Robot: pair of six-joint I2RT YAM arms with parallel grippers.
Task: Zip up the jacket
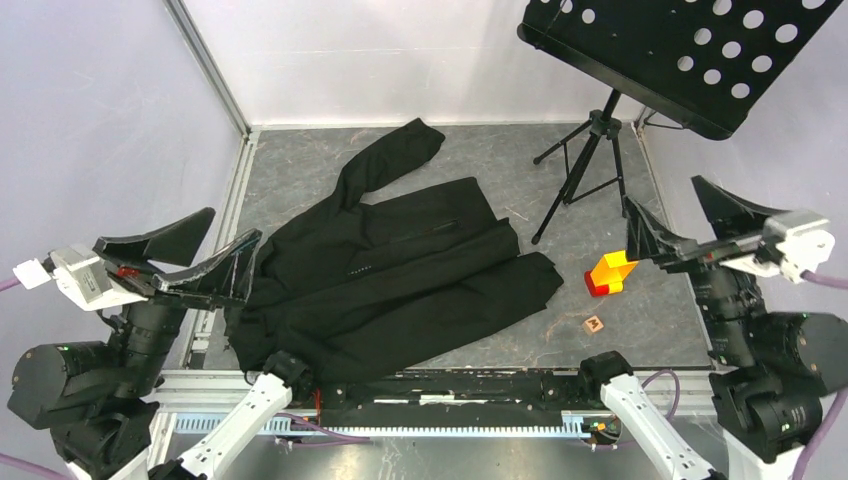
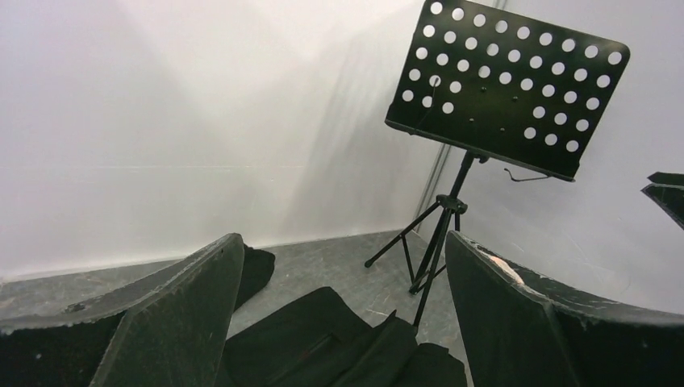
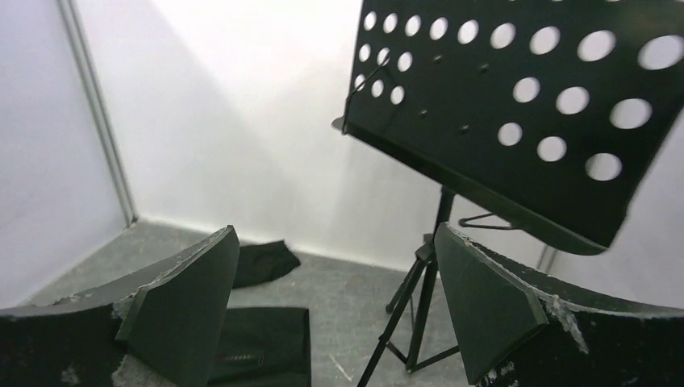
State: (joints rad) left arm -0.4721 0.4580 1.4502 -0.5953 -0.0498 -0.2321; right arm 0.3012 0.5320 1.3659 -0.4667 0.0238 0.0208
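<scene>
The left gripper [image 1: 234, 224] is held above the grey table [image 1: 300, 160] with its jaws set wide apart. The right gripper [image 1: 662, 190] is likewise seen with its jaws parted.

The jacket [image 1: 390, 270] is spread flat on the table, just ahead of the left jaws. In the top view its near-left edge is overlapped by the tip of the inner left finger; no cloth is touched there. One sleeve [image 1: 400, 150] is stretched away from the left jaws toward the far wall. Small white lettering [image 1: 365, 268] is seen on the chest. The state of the zipper cannot be made out.

In the left wrist view, folds of the jacket [image 2: 323, 339] are framed low between the two dark fingers [image 2: 177, 314]. In the right wrist view, a part of it [image 3: 258, 347] is seen beside the left-hand finger, with the sleeve end [image 3: 262, 262] lying beyond.

A black perforated music stand [image 1: 690, 50] is placed on its tripod beyond the right jaws and is seen through their gap. An orange and yellow block [image 1: 608, 272] is set just beside the inner right finger, on the jacket's side of it. A small brown tile [image 1: 594, 324] lies nearer the arm bases, apart from both jaws.
</scene>
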